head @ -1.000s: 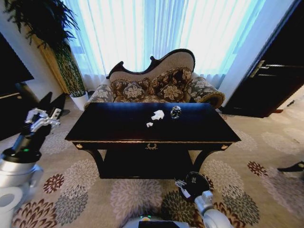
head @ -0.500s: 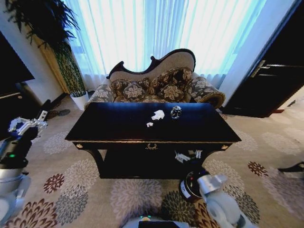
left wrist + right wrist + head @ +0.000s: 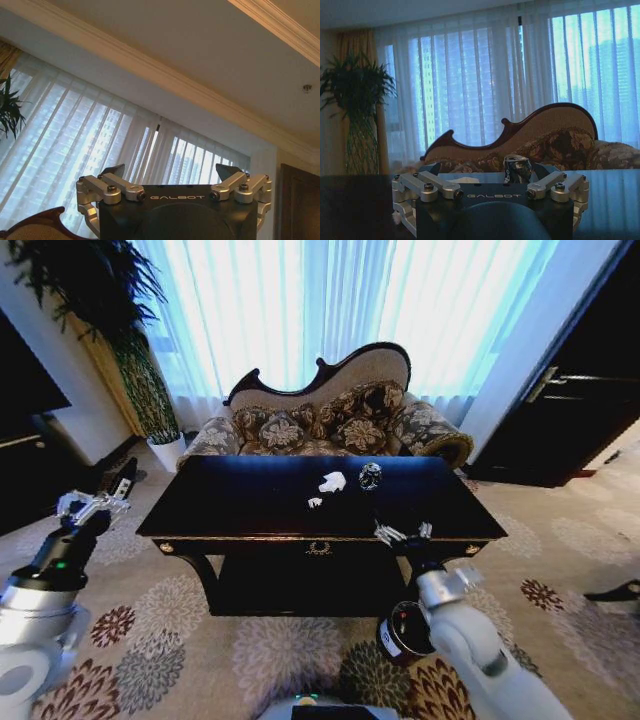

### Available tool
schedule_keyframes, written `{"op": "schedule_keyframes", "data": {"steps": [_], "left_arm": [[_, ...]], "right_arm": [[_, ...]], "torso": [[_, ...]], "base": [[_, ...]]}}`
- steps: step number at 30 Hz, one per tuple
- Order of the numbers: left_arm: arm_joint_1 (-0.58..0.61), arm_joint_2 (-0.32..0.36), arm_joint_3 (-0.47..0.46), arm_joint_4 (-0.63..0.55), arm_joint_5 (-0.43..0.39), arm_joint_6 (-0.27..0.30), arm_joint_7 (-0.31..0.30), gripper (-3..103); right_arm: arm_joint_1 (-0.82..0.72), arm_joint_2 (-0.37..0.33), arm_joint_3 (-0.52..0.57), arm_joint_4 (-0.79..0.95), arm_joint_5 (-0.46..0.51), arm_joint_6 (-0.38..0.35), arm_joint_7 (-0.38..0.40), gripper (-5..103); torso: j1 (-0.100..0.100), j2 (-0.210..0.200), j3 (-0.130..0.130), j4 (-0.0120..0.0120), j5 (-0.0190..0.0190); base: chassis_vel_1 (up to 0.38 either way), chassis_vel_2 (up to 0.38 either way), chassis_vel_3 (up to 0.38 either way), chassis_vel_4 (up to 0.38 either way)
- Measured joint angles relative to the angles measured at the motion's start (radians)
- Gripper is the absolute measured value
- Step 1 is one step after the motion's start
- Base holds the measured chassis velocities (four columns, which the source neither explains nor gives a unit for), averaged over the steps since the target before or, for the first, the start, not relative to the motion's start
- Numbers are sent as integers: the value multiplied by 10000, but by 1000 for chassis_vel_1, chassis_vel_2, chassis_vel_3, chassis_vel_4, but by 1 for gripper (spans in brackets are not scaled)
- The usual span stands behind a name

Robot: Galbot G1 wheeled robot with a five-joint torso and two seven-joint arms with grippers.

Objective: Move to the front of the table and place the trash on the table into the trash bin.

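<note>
A patterned sofa (image 3: 335,415) backs the far side of the dark surface (image 3: 250,510), and a potted plant (image 3: 120,330) stands far left. On the surface, white paper wads (image 3: 332,482) lie just left of a dark crumpled can (image 3: 370,476), near the far edge. The bin (image 3: 403,633) sits on the carpet at the near right. My right end effector (image 3: 403,534) hovers over the near edge, fingers spread, empty. My left end effector (image 3: 92,505) is raised off the left end, open and empty.
</note>
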Motion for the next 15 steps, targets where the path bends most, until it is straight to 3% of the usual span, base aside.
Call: {"op": "schedule_keyframes", "data": {"steps": [4,9,15], "left_arm": [[-119,120,-112,209,-35,-11,10,100],[-232,149,-140,418,-28,-16,22,100],[-315,155,-72,510,66,-13,26,100]], "right_arm": [[1117,-371,-487,-629,82,-276,160,100],[3409,-1078,-2043,-2649,261,-357,361,100],[4982,-1277,-3211,-3820,462,-347,412,100]], "torso": [[0,0,0,-2,-2],[2,-3,1,1,-1],[0,-2,0,0,-1]], "base": [[0,0,0,0],[0,0,0,0],[0,0,0,0]]}}
